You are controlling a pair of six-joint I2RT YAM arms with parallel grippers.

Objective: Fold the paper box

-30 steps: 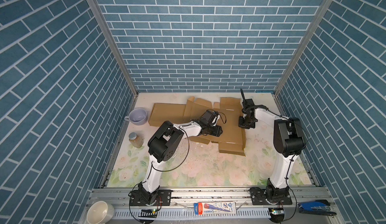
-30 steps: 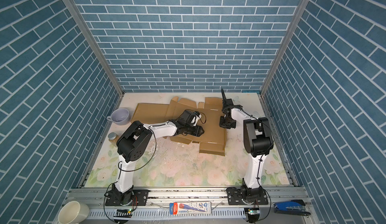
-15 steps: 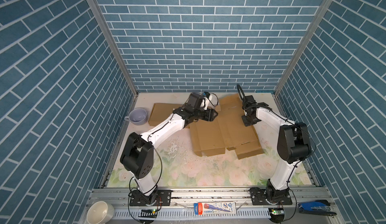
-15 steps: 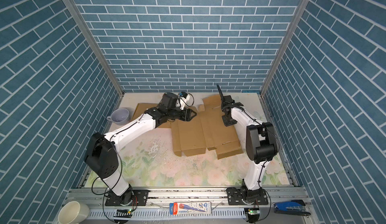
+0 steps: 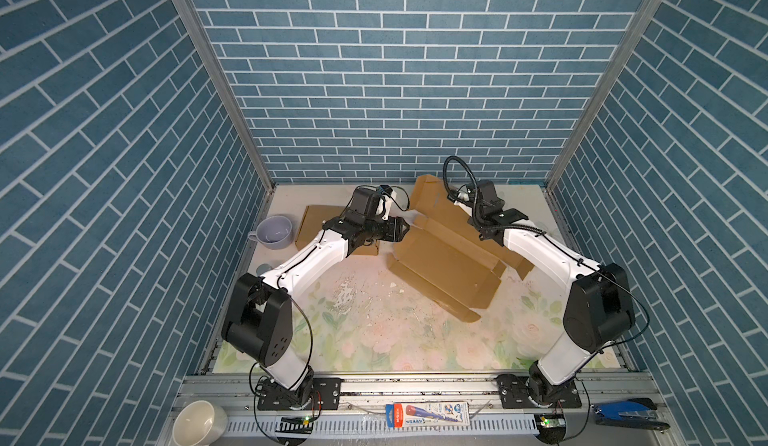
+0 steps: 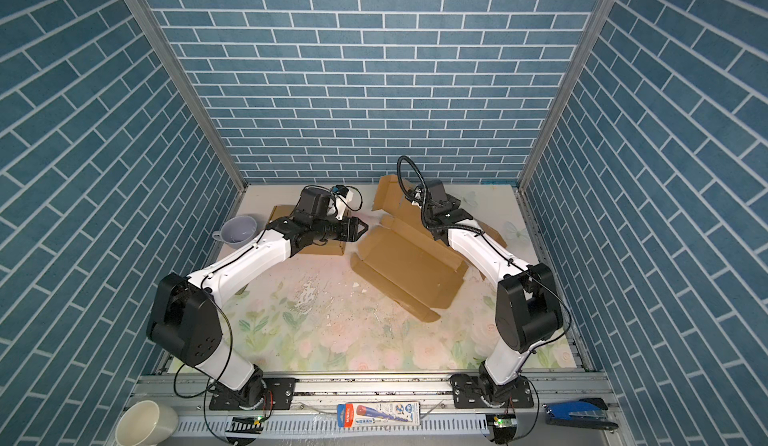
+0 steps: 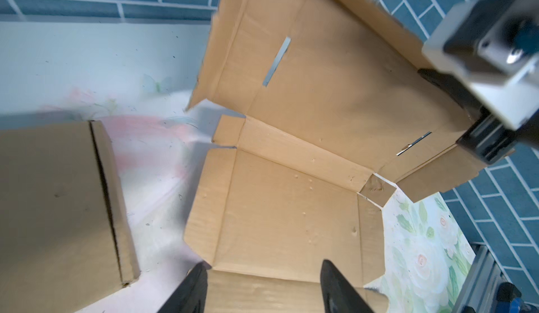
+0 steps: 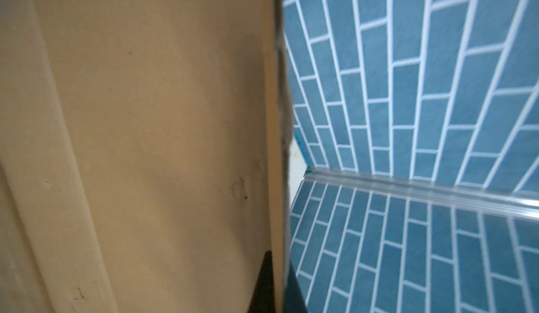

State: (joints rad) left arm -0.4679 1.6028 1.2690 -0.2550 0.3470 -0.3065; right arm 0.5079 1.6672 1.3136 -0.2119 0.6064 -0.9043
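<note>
The paper box [image 5: 444,265] is an unfolded brown cardboard sheet lying slantwise on the right half of the mat in both top views [image 6: 409,271]. Its far panel [image 5: 432,198] stands tilted up. My right gripper [image 5: 467,211] is shut on that panel's edge; the right wrist view shows the cardboard edge [image 8: 274,151] clamped between the fingertips [image 8: 277,282]. My left gripper [image 5: 403,230] hangs open at the sheet's left corner, its fingers [image 7: 192,285] well above the sheet with nothing between them.
A second, folded cardboard box [image 5: 332,232] lies under my left forearm. A lilac cup [image 5: 274,232] stands at the far left, with a small jar [image 5: 262,267] nearer along the left edge. A white mug [image 5: 199,423], a pen packet [image 5: 428,412] and a stapler [image 5: 627,412] lie on the front rail.
The cardboard sheet has swung round and slid right, and its far panel has risen in the right gripper. My left arm has stretched out toward the back and let go of the sheet.
</note>
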